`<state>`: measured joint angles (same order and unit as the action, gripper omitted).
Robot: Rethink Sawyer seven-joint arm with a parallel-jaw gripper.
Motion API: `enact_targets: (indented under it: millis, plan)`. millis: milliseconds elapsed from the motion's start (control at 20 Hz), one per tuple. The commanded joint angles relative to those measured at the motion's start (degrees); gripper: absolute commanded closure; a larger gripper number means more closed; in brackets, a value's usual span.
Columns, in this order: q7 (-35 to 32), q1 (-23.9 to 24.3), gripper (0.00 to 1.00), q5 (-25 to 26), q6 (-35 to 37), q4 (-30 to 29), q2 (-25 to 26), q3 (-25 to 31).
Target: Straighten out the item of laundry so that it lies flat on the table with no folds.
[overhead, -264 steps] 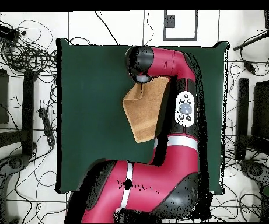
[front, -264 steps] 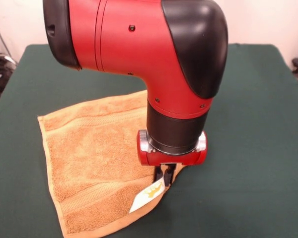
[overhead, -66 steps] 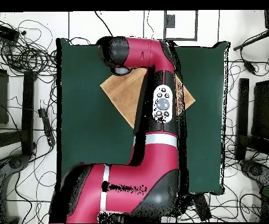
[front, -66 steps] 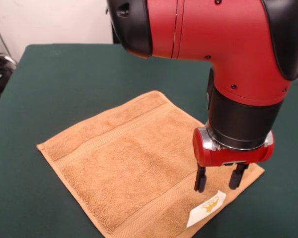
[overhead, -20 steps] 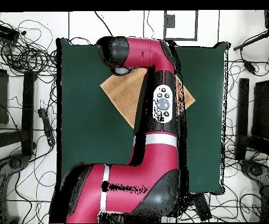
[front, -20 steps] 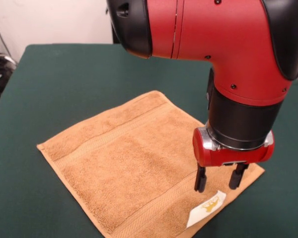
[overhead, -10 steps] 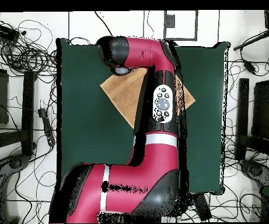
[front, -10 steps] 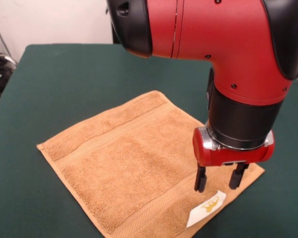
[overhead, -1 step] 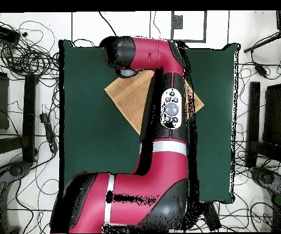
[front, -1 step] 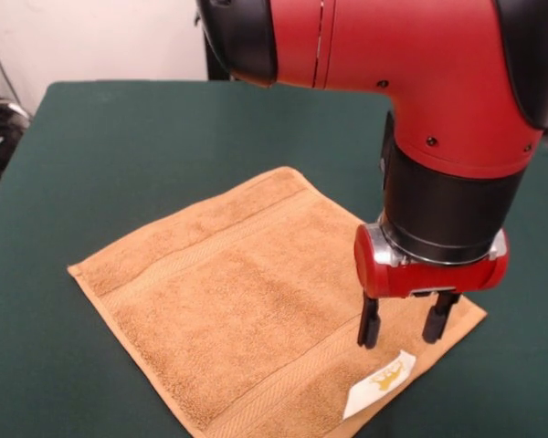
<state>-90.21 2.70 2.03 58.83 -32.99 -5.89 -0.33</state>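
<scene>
Towel (front, -1 step: 247,301) now spread flat on table (front, -1 step: 119,137), fold removed since earlier. Gripper (front, -1 step: 403,330) held wide, empty, raised slightly above corner near tag (front, -1 step: 380,383). Task judged essentially complete.

Your front view sits close and low across the table (front, -1 step: 119,119), looking down at an angle. Your overhead view looks straight down from high up, taking in the whole table (overhead, -1 step: 94,122) and the cabled floor around it. Both share the towel (front, -1 step: 219,310) (overhead, -1 step: 130,100) and the arm (front, -1 step: 420,109) (overhead, -1 step: 167,79); the overhead is turned half round.
</scene>
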Motion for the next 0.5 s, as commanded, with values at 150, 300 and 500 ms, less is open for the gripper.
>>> enact_targets:
  millis: [150, 300, 500]
  plan:
    - [-9.1, -0.2, 0.0, -0.9, -3.9, -8.4, 0.3, 3.3]
    - [-8.7, -0.3, 0.0, -0.8, -4.1, -8.5, 0.2, 3.3]
    - [-7.9, -0.3, 0.0, -0.7, -3.5, -8.1, 0.4, 3.3]
